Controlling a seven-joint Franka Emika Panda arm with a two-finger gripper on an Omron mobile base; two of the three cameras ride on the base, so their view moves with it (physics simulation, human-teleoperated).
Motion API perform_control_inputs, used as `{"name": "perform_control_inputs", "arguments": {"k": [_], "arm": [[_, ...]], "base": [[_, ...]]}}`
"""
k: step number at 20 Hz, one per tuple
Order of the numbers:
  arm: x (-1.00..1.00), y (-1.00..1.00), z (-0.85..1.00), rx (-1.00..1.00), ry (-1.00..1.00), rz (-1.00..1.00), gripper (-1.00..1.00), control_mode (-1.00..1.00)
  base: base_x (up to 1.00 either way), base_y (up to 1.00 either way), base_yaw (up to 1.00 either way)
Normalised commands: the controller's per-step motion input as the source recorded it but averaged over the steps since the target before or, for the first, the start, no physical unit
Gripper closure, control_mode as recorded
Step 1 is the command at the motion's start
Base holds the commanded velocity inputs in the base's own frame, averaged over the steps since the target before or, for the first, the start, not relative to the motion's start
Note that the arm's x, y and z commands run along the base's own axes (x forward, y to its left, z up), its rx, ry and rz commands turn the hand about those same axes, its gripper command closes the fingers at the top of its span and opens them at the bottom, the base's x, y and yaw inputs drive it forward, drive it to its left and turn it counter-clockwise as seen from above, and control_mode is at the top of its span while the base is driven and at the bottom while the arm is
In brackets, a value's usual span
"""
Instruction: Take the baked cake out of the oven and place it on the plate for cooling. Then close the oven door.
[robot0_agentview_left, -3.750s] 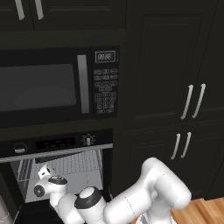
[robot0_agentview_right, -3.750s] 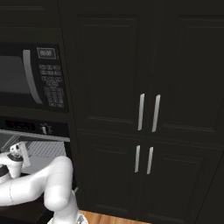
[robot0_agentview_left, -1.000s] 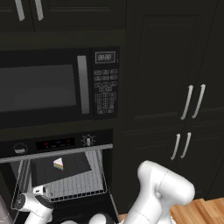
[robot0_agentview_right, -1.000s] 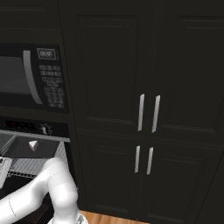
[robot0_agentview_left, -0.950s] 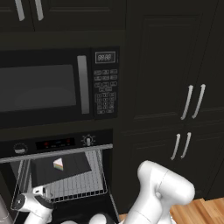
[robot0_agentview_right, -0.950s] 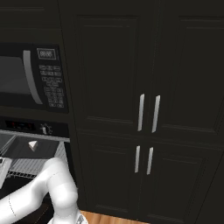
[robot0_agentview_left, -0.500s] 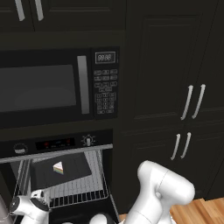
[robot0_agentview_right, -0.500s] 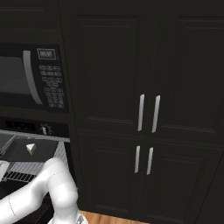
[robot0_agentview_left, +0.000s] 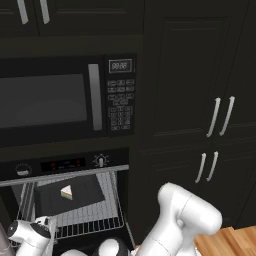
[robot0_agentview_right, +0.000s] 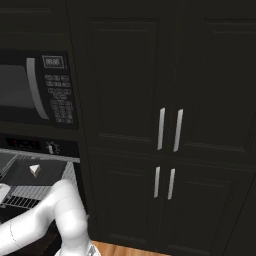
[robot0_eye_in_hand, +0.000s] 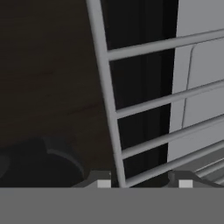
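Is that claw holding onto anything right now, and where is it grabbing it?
The claw seems shut on the wire rack, gripping its front edge bar. The cake slice lies untouched on the dark tray.

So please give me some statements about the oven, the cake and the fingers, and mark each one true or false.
1. The baked cake lies on the dark tray. True.
2. The oven door is closed. False: it hangs open, and the wire rack sticks out of the oven.
3. The fingers sit at the front bar of the wire rack. True.
4. The fingers hold the cake. False: the cake rests untouched on the tray.
5. The microwave sits below the oven. False: it is above.
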Motion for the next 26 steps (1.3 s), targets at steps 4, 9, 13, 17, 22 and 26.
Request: {"name": "perform_control_inputs", "arguments": {"k": [4,9,13,17,22,26], "arm": [[-0.62,0.14,-0.74,-0.08,0.11,-0.1,1.0,-1.0],[-0.54,0.05,-0.47,-0.03,0.03,-0.04,1.0,-1.0],[-0.45,0.0,0.0,0.0,-0.16,-0.02,-1.0,-1.0],[-0.29,-0.09,0.16,0.0,-0.18,-0.08,-1.0,-1.0],[-0.07,-0.19,0.29,0.0,-0.11,-0.17,-1.0,-1.0],[0.04,-0.26,0.32,0.0,-0.04,-0.19,-1.0,-1.0]], "base": [[0.0,0.0,0.0],[0.0,0.0,0.0],[0.0,0.0,0.0],[0.0,0.0,0.0],[0.0,0.0,0.0],[0.0,0.0,0.0]]}}
